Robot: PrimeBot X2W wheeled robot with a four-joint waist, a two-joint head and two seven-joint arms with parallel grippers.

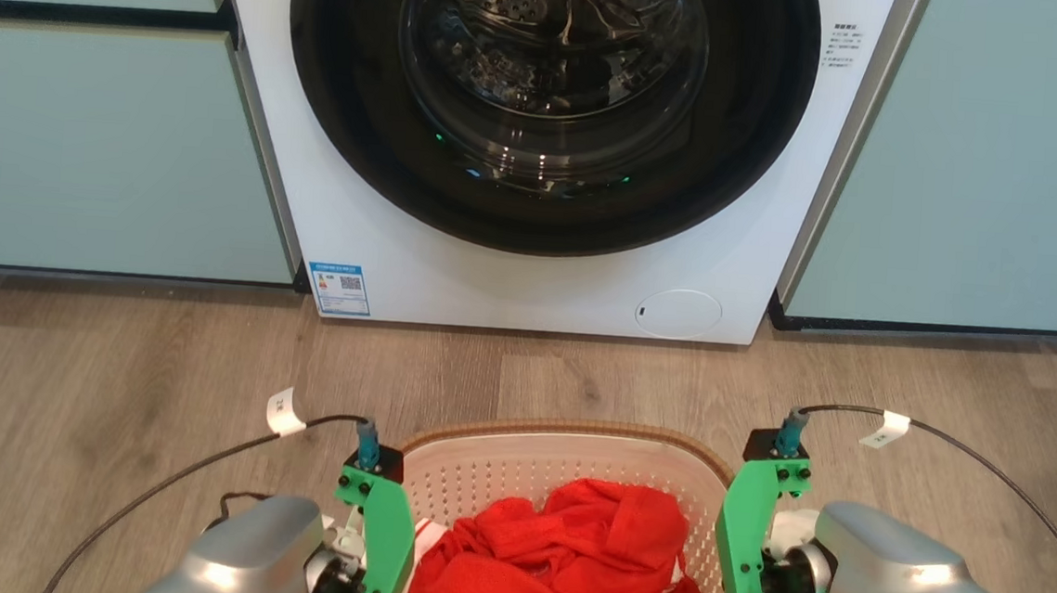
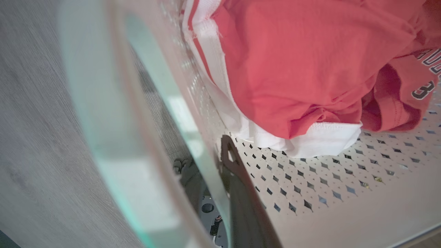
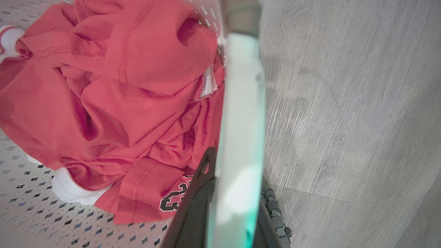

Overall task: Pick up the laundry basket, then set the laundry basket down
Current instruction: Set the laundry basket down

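The laundry basket, white and perforated with a brown woven rim, sits low in the head view before the washing machine, holding a red garment. My left gripper is at its left side and my right gripper at its right. In the left wrist view the left gripper is shut on the pale side handle, one dark finger inside the basket's wall. In the right wrist view the right gripper clamps the other handle beside the basket's wall. The base is hidden.
A white front-loading washing machine with a dark round door stands straight ahead, between pale green cabinet fronts. Wooden plank floor lies around the basket. Black cables loop out from both wrists.
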